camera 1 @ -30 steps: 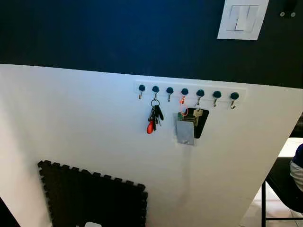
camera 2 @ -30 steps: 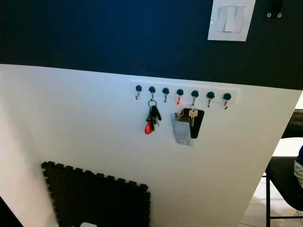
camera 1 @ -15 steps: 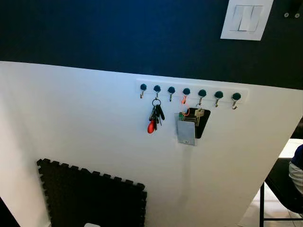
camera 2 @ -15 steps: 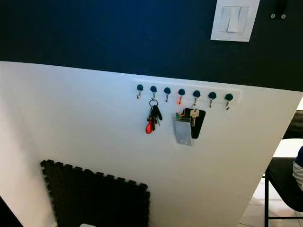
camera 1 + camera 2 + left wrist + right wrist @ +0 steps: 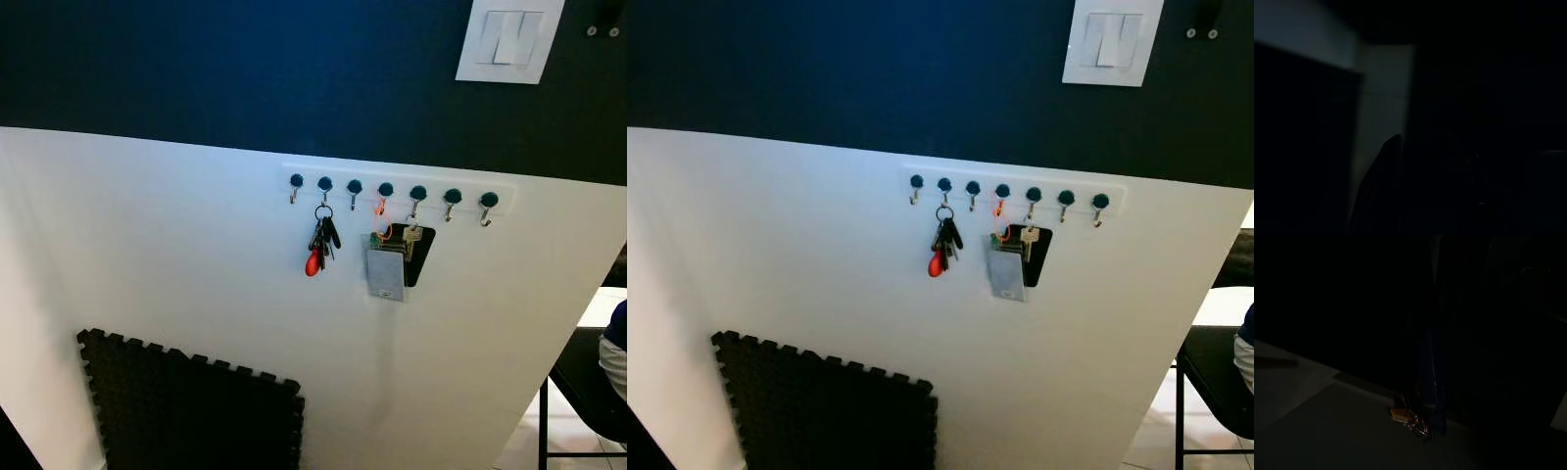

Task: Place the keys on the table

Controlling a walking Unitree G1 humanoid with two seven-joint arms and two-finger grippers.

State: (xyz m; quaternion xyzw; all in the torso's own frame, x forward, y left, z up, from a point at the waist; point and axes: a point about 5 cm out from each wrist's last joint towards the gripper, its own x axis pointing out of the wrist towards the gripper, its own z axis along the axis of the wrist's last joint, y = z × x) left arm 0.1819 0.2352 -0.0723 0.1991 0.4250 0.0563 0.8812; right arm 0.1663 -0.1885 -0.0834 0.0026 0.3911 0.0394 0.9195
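Observation:
A bunch of keys with a red fob hangs from the second hook of a white hook rail on the white wall. Two hooks further right hangs a second set with a grey card, a silver key and a black pouch. My left arm hangs in the dark, where one black finger stands out against a pale strip. The right wrist view is very dark. In it a blue strap and a small metal bunch can dimly be made out.
A white light switch sits high on the dark blue upper wall. A black foam mat leans against the wall low on the left. At the right edge stand a black chair and a person's blue sleeve.
The white object at the bottom edge has slipped out of the picture. Nothing on the wall has moved.

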